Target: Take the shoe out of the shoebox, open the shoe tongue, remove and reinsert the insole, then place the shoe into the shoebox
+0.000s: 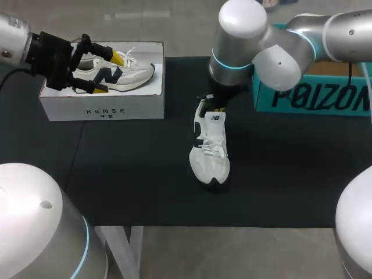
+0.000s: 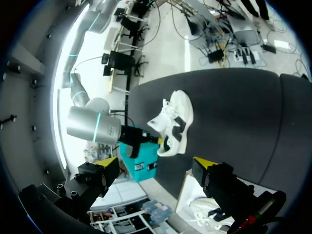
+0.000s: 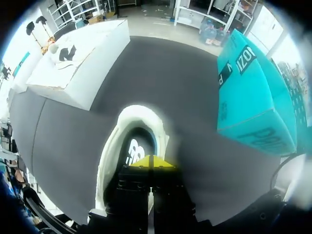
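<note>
Lying upright near the middle of the black cloth table [image 1: 128, 174], the white mesh shoe [image 1: 210, 154] points its rounded toe toward 6 o'clock and its heel toward 12, with the white laces loosely tied and dark patches on the side. The right claw [image 3: 153, 162] hangs over the heel end, above the oval opening where a printed insole shows. Its two yellow tips are pressed together into one wedge, and whether they pinch any part of the shoe cannot be told.

At 10 o'clock on the table stands a white cardboard shoebox [image 1: 104, 107], rectangular and lidless, with a second shoe [image 1: 131, 72] lying on its side inside it. That one is cream with a dark letter on the flank. The left claw [image 1: 108, 73] hovers over this box with its fingers spread wide and nothing between them.

At 2 o'clock a teal box [image 1: 314, 99] with smooth faces and dark lettering sits near the table's far edge, apart from the shoe.
</note>
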Available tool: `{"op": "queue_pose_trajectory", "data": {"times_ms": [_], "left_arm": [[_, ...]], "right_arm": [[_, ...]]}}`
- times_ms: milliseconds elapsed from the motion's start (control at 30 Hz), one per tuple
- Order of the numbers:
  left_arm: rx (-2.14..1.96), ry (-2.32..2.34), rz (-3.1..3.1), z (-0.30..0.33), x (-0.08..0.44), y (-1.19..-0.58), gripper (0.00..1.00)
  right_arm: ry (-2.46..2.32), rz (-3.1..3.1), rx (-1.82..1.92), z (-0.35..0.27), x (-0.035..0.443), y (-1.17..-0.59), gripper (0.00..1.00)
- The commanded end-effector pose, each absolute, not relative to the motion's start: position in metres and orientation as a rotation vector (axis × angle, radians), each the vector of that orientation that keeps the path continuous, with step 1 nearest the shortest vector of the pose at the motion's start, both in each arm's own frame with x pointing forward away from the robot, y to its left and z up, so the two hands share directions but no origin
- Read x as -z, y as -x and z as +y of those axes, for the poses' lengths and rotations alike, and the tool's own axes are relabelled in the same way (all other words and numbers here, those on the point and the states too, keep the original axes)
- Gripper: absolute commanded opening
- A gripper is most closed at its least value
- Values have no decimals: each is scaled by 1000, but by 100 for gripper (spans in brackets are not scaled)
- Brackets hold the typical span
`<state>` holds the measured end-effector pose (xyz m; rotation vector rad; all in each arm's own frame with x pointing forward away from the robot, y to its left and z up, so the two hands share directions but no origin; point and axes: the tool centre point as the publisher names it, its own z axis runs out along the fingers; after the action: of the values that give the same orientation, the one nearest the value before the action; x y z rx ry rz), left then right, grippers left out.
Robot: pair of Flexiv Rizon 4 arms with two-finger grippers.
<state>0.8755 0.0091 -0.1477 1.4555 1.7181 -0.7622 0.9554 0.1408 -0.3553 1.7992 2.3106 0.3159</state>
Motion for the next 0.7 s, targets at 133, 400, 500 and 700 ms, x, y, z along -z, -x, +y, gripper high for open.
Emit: {"op": "queue_pose_trajectory", "data": {"times_ms": [133, 400, 500, 700], "left_arm": [[761, -1458, 1720, 9, 147, -876, 100], [761, -1458, 1720, 9, 147, -876, 100], [761, -1458, 1720, 9, 147, -876, 100], [761, -1458, 1720, 9, 147, -876, 100]], "right_arm": [[-1783, 2309, -256, 149, 375, -962, 0], [-1786, 2371, -228, 160, 397, -963, 0], [-1796, 2387, -213, 161, 405, -962, 0], [-1805, 2407, -200, 162, 411, -961, 0]]}}
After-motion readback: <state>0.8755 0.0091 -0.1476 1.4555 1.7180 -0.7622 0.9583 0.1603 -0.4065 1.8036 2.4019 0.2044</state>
